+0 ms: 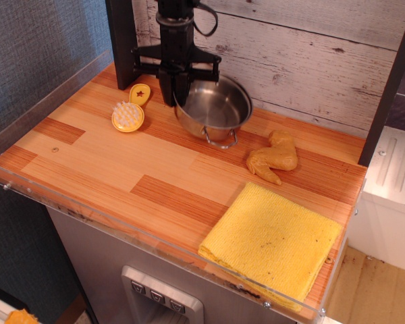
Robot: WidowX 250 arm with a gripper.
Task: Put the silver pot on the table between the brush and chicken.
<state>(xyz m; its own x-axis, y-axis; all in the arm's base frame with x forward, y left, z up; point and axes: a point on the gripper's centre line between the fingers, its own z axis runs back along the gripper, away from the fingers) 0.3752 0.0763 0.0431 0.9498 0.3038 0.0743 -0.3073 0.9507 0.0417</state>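
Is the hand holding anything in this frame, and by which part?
Yes: the hand grips the silver pot by its rim on the side toward the brush.

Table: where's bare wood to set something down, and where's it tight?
Biggest free patch on the table: the front-left planks, between the brush, the acrylic rim and the yellow cloth. A smaller strip lies between silver pot and chicken. Crowded at the back: pincer at the pot's rim, the brush close beside it.
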